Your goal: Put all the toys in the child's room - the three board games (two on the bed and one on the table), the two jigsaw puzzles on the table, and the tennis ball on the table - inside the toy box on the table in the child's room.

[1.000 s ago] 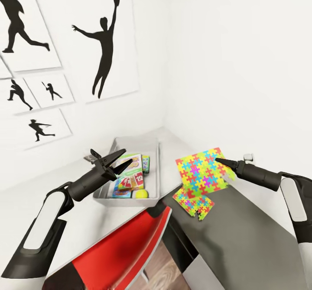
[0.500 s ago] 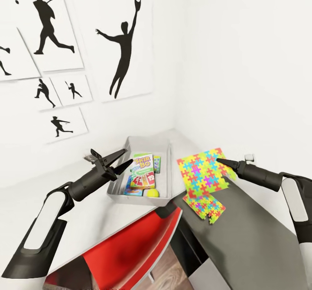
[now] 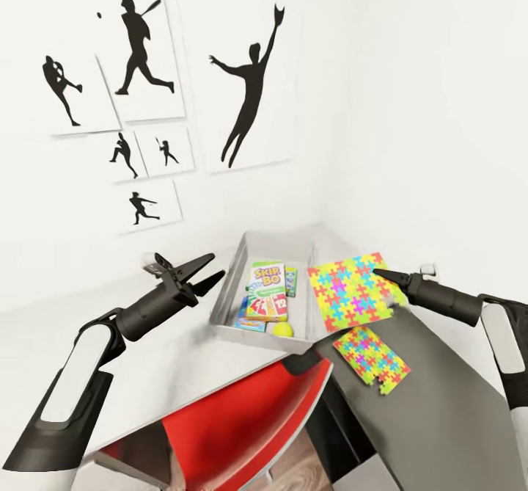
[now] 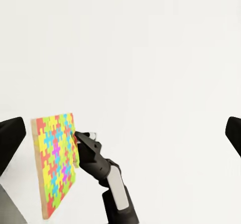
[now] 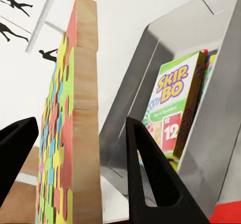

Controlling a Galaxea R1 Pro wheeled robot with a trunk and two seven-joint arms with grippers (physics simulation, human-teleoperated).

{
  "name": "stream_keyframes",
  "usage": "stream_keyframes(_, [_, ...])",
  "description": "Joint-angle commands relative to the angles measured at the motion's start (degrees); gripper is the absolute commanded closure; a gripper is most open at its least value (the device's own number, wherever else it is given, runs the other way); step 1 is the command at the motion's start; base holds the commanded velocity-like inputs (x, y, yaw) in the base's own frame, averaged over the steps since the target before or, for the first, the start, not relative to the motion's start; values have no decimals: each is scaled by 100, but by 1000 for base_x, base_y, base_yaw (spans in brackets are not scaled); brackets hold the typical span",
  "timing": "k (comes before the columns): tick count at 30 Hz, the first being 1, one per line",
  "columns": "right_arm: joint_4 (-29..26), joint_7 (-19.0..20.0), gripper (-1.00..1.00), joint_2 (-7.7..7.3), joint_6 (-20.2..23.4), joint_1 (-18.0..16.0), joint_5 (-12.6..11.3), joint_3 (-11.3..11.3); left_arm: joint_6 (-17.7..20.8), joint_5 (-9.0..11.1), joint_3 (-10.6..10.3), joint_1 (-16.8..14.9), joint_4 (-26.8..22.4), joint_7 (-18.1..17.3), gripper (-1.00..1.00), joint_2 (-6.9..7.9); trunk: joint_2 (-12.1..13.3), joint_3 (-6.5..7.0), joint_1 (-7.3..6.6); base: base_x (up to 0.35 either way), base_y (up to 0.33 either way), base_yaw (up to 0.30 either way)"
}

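Observation:
My right gripper is shut on a colourful jigsaw puzzle and holds it tilted in the air by the right rim of the grey toy box. In the right wrist view the puzzle stands edge-on between the black fingers, with the box wall behind it. A Skip-Bo board game, other game boxes and the yellow tennis ball lie in the box. A second puzzle lies flat on the grey table. My left gripper hangs open and empty left of the box.
A red chair is tucked under the table's front edge, just below the box. White walls meet in a corner behind the table, and black silhouette pictures hang on the left wall. In the left wrist view, the held puzzle shows against the white wall.
The whole view has swung left, so box and wall pictures slid right in the picture. The held puzzle now sits at the box's right rim, farther from the puzzle on the table.

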Motion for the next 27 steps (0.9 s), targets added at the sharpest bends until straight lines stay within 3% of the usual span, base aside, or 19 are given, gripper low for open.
stream_keyframes(1, [108,36,100,7,24,-30,15,-7,14,-39,1,-7,4,-15,-100,0,-11,-7,3,0,0,265])
stream_keyframes(8, [1040,-123,100,69,24,-581,19,-1,14,-205,26,-7,11,-11,-100,1,-11,18,3,0,0,270])
stream_keyframes(10, [1381,-461,100,105,24,-913,20,-3,14,-227,38,-7,13,-16,-100,5,-11,21,3,0,0,209])
stream_keyframes(16, [1716,-1563,100,306,24,-1383,-31,-27,14,-248,48,-7,21,-17,-100,9,-11,26,3,0,0,82])
stream_keyframes(20, [1882,-2330,100,445,24,-1843,-52,-277,14,-256,44,-7,24,-12,-100,8,-11,26,3,0,0,14])
stream_keyframes(23, [1948,-2630,100,595,24,-2009,-46,-384,14,-259,43,-7,24,-15,-100,7,-11,26,3,0,0,5])
stream_keyframes(26, [2020,-2877,100,789,-443,-2096,-41,-449,14,-262,42,-7,24,-17,-100,7,-11,26,3,0,0,3])
stream_keyframes(27, [2108,-3091,100,905,-810,-2129,-43,-468,12,-264,42,-7,27,-15,-100,5,-11,26,3,0,0,1])
